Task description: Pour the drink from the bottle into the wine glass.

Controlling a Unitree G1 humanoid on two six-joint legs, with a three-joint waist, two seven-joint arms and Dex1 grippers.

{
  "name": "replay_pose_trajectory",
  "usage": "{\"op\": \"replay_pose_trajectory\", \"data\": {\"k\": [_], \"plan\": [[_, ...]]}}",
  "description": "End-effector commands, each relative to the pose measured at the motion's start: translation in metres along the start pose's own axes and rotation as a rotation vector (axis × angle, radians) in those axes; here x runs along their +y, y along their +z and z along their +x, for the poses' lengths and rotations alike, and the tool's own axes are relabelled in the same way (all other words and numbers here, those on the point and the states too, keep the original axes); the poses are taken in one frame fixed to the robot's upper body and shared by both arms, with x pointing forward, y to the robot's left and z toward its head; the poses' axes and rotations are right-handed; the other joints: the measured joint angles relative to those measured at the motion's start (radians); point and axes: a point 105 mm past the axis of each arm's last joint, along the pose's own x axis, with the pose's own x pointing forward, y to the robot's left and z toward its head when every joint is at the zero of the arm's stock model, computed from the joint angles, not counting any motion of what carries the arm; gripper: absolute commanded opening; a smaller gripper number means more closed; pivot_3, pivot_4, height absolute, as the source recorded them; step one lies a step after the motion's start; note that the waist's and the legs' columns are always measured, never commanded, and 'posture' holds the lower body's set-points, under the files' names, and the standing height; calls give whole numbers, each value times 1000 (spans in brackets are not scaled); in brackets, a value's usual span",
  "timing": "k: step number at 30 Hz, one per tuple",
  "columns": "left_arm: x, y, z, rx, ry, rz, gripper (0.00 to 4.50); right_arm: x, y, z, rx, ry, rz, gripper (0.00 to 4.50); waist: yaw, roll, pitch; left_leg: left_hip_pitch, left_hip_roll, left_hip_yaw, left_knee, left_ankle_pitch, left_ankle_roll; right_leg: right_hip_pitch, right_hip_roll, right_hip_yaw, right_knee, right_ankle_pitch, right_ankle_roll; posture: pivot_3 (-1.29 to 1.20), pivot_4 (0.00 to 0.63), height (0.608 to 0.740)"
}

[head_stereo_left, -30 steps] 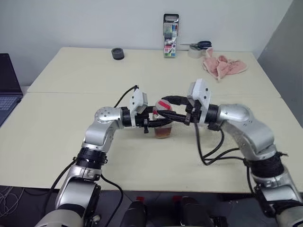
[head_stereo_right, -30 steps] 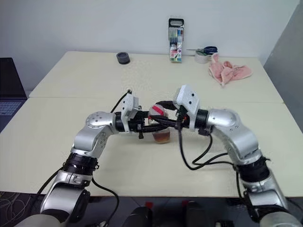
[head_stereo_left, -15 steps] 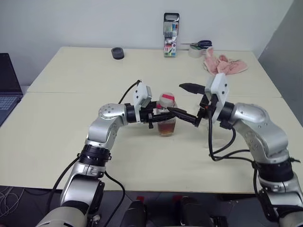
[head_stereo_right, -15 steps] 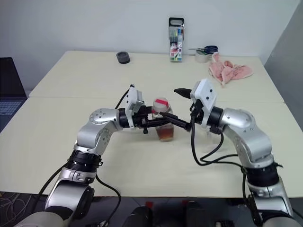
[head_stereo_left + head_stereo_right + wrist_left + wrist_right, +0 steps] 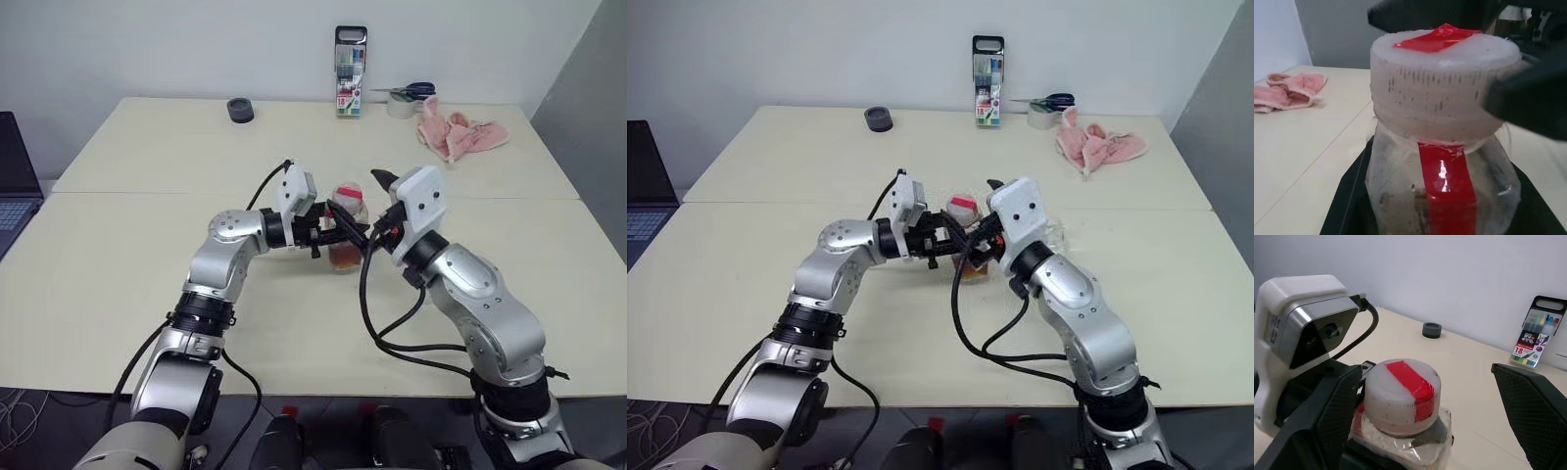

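Observation:
My left gripper [image 5: 336,231] is shut on the bottle [image 5: 345,235], a small clear one held upright near the table's middle. The amber drink [image 5: 343,258] fills its lower part. A red strip crosses its white cap [image 5: 1400,389], which sits on the neck. My right gripper [image 5: 1422,377] is open, with one black finger on each side of the cap and neither touching it. In the left wrist view the bottle [image 5: 1442,181] sits between my left fingers [image 5: 1347,210]. A bit of clear glass behind my right arm looks like the wine glass [image 5: 1055,233], mostly hidden.
At the table's far edge stand a marker case [image 5: 350,71], a small dark ring [image 5: 238,110], a tape roll with scissors [image 5: 402,98] and a pink cloth [image 5: 456,134]. A laptop [image 5: 15,186] lies at the left edge. A seam [image 5: 127,193] crosses the table.
My right gripper has let go of the cap, opened wide and swung round so it now straddles the cap. The bottle has stayed upright, still held by my left gripper.

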Motion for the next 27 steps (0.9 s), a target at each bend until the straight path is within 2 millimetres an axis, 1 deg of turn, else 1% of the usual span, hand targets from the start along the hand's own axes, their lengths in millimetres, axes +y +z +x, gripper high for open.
{"op": "replay_pose_trajectory", "data": {"k": [1,3,5,8,12,13,18,21,22,23,24,26,27], "plan": [[0,14,2,-35,-14,64,1788,3,15,3,-60,1,-14,4500,0,0,0,0,0,0,0,0,0,0,0,0,0,0,0,0,150,740],[1,13,1,-34,-11,64,1788,4,14,4,-52,7,-6,4500,-1,0,0,0,0,0,0,0,0,0,0,0,0,0,0,0,150,740],[1,12,0,-31,-7,64,1788,6,14,5,-52,12,-3,4142,-3,0,0,0,0,0,0,0,0,0,0,0,0,0,0,0,150,740],[1,11,-1,-29,-2,61,1788,7,15,6,-57,18,-6,3310,-6,0,0,0,0,0,0,0,1,0,0,0,1,0,0,0,150,740],[1,10,-2,-29,2,57,1788,12,15,6,-54,39,-12,1907,-8,0,0,0,0,0,0,0,1,0,0,0,1,0,0,0,150,740],[1,10,-2,-28,2,57,1788,13,14,6,-49,46,-12,1790,-8,0,0,0,0,0,0,0,1,0,0,0,1,0,0,0,150,740],[1,11,-3,-27,-2,68,1787,16,7,5,-8,87,10,1797,-9,0,0,0,0,0,0,0,1,0,0,0,1,0,0,0,150,740],[0,12,-4,-21,-18,75,1786,17,9,3,-4,222,-6,1797,-9,0,0,0,0,0,0,-1,1,0,0,0,1,0,0,0,150,740],[0,12,-5,-20,-27,76,1786,13,8,1,6,290,-45,1797,-9,0,0,0,0,0,0,-1,2,0,0,0,1,0,0,0,150,740],[1,13,-6,-23,-33,87,1785,2,6,1,22,348,-121,1797,-9,0,0,0,0,0,0,-2,3,0,0,0,1,0,0,0,150,740],[-1,14,-7,-21,-50,107,1784,-8,4,-2,48,449,-184,1797,-9,0,0,0,-1,1,1,-2,4,0,0,0,1,0,0,0,150,740],[-3,17,-9,-18,-80,120,1779,-23,6,-9,94,594,-198,1797,-9,0,1,0,-1,1,1,-2,4,1,0,0,1,0,0,0,150,740],[-4,18,-10,-24,-86,113,1779,-27,10,-10,103,638,-161,1797,-9,1,1,1,0,1,1,-2,4,1,1,0,0,0,0,0,150,740]]}}
